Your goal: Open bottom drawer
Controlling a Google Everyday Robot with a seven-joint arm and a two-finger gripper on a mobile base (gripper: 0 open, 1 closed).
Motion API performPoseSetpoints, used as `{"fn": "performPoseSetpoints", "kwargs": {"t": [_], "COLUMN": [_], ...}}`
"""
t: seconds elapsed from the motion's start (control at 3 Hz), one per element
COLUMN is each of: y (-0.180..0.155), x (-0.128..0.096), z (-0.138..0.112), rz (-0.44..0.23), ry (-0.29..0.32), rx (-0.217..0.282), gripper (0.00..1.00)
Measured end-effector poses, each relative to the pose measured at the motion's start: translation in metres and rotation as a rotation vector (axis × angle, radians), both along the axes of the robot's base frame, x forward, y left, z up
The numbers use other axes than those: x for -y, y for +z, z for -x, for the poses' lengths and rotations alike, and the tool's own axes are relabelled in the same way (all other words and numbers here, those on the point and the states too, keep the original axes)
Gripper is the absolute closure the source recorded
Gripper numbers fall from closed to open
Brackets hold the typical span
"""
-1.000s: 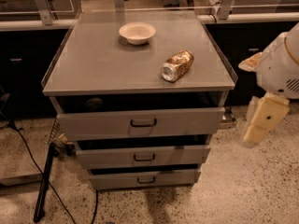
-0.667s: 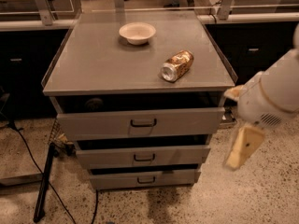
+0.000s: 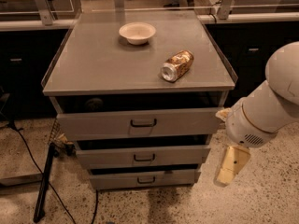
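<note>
Grey metal bottom drawer [image 3: 177,176], lowest front of the grey three-drawer cabinet [image 3: 103,64], near the floor. Its small dark loop handle [image 3: 146,179] runs 9-to-3. Cream-coloured gripper [image 3: 232,164] hangs off the right corner, well apart; handle at its 9 o'clock. Open or closed: cannot tell.

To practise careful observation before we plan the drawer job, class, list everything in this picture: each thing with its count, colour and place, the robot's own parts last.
cabinet: one, grey, centre of the view
bowl: one, white, on the cabinet top, towards the back
can: one, gold-brown, on its side on the cabinet top, front right of the bowl
top drawer: one, grey, widest front
middle drawer: one, grey, below it
bottom drawer: one, grey, lowest, narrowest front, small dark handle
pole: one, black, on the floor left of the cabinet
arm: one, white, right edge
hand: one, cream, hanging right of the cabinet beside the lower drawers, touching nothing
</note>
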State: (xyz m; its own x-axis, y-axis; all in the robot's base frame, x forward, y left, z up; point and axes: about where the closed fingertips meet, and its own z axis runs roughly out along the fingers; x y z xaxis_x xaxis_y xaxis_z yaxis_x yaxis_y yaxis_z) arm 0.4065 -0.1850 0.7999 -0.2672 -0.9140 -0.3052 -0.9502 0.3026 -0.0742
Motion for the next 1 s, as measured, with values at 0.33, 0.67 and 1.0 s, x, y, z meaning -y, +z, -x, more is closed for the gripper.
{"fn": "performPoseSetpoints", "kwargs": {"t": [0.33,0.67,1.0], "y": [-0.038,-0.107,-0.170], "x": [0.008,0.012,0.011], "z": [-0.007,-0.013,-0.017], "rz": [0.003,-0.016,-0.046], "ry": [-0.009,0.004,0.026], "rx": [0.003,0.015,0.048], "gripper": [0.00,0.00,0.00]}}
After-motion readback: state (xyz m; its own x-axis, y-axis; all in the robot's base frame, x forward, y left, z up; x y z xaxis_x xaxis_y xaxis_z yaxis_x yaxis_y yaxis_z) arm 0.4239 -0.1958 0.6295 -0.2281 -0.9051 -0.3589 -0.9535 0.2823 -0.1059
